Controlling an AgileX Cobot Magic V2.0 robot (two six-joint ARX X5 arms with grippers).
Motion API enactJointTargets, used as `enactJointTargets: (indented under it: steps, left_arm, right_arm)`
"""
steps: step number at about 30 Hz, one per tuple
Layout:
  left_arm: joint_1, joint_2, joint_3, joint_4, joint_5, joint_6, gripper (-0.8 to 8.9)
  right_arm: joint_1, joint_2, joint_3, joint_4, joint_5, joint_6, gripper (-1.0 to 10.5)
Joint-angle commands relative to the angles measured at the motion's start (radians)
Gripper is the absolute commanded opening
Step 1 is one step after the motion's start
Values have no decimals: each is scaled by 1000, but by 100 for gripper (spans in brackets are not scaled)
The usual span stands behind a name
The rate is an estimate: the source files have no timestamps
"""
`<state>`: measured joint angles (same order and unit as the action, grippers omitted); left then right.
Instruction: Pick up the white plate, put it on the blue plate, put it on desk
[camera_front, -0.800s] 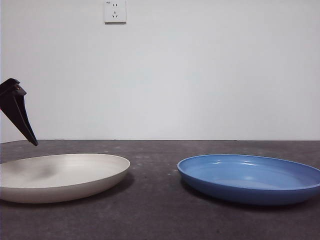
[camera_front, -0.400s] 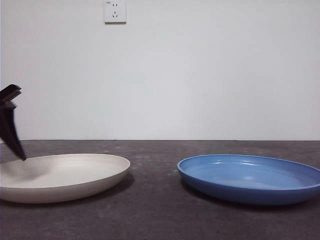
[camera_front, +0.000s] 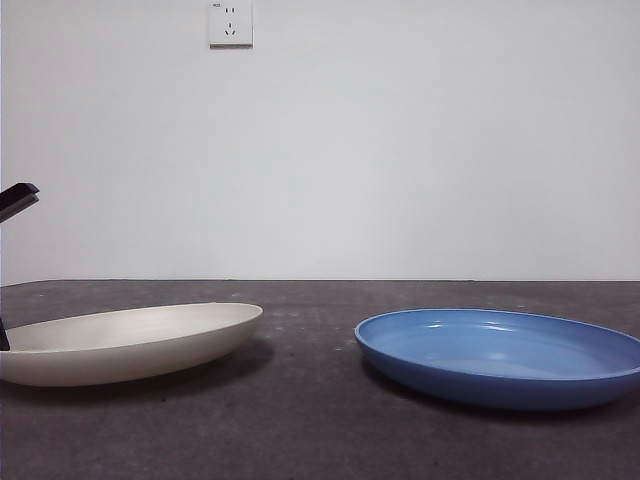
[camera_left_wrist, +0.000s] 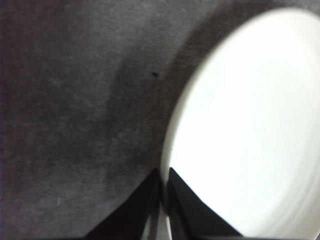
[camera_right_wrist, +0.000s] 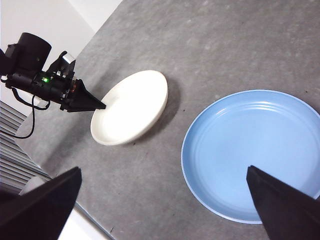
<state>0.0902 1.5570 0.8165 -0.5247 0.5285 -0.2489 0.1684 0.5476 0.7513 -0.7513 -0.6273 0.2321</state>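
Note:
The white plate lies on the left of the desk, slightly tilted with its right rim lifted. My left gripper is shut on the rim of the white plate, one jaw inside and one outside. The right wrist view shows that left gripper at the outer edge of the white plate. The blue plate rests flat to the right, a gap apart. My right gripper hangs open high above the desk, beside the blue plate.
A wall socket sits high on the white wall behind the desk. The desk's edge runs close behind the left arm, with a black cable hanging there.
The left gripper dropped and drew back toward the white plate's outer rim and now pinches it. The plate has tipped, its right rim a little higher. The blue plate has not moved.

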Motion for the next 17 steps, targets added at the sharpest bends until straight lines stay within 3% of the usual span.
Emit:
enactJointTargets:
  steps: [1, 10, 17]
  left_arm:
    - [1, 16, 10, 18, 2, 20, 16]
    - [-40, 16, 88, -43, 2, -13, 16]
    - [-177, 16, 240, -140, 2, -60, 16]
  right_arm:
    - [2, 6, 16, 10, 0, -6, 616]
    - [1, 6, 16, 4, 18, -3, 615]
    - [1, 5, 18, -19, 30, 6, 615]
